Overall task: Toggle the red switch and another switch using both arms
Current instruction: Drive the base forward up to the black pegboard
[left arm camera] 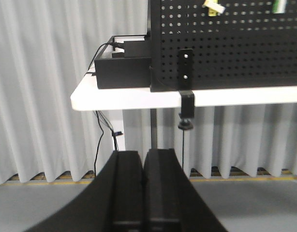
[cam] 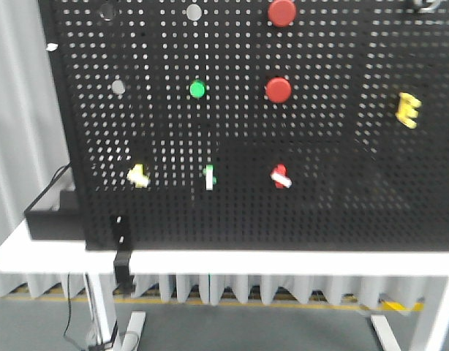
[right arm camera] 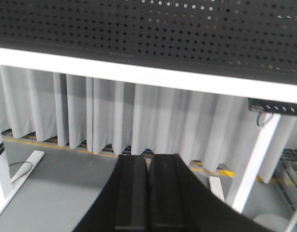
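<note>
Showing 1 red switch [cam: 281, 176], 1 cream switch [cam: 139, 175].

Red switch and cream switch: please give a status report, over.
Left end effector shut, right end effector shut, both far from the pegboard. Red switch and cream switch untouched. Nothing blocks them.

looks like a robotics test lab rather than a home or shop. told by a black perforated panel [cam: 319, 197] carrying round push buttons [cam: 278, 90], clamped upright onto a white bench [cam: 210, 262]; by pleated grey curtains [left arm camera: 37, 96] at nine o'clock and under the bench; by yellow floor tape [cam: 283, 303] along grey flooring [cam: 246, 329] at six o'clock; by a black electronics box [left arm camera: 122, 72] with trailing cables [cam: 66, 303] at nine o'clock.
</note>
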{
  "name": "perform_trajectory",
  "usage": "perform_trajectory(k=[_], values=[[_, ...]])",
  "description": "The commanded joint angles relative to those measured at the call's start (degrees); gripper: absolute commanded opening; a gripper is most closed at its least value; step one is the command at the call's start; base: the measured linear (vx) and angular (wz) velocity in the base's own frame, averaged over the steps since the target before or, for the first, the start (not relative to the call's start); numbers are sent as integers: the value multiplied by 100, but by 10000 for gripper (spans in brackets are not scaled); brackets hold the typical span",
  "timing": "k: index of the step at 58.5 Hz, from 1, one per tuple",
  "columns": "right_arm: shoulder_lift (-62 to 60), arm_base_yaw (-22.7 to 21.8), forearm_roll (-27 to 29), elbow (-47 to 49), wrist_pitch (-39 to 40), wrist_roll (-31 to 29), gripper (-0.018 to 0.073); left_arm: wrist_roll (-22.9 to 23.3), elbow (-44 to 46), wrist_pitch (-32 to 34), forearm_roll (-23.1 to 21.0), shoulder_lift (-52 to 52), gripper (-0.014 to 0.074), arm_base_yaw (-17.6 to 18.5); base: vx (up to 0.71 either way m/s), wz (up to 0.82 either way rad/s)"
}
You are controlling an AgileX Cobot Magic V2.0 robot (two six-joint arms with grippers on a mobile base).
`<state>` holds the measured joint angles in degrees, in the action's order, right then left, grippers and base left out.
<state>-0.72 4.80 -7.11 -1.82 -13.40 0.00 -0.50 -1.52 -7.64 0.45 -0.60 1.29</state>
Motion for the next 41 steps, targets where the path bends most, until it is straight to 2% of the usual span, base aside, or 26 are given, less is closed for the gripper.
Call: perform_trajectory(k=[1, 21, 41], values=[[-13, -31, -57, -27, 463, 0, -6, 50, -106, 435, -45, -99, 3, -10, 39, 1], [-13, -31, -57, -27, 463, 0, -6, 50, -106, 435, -45, -99, 3, -10, 34, 1], [-13, -31, -57, -27, 463, 0, -6, 50, -106, 435, -45, -99, 3, -10, 21, 0]])
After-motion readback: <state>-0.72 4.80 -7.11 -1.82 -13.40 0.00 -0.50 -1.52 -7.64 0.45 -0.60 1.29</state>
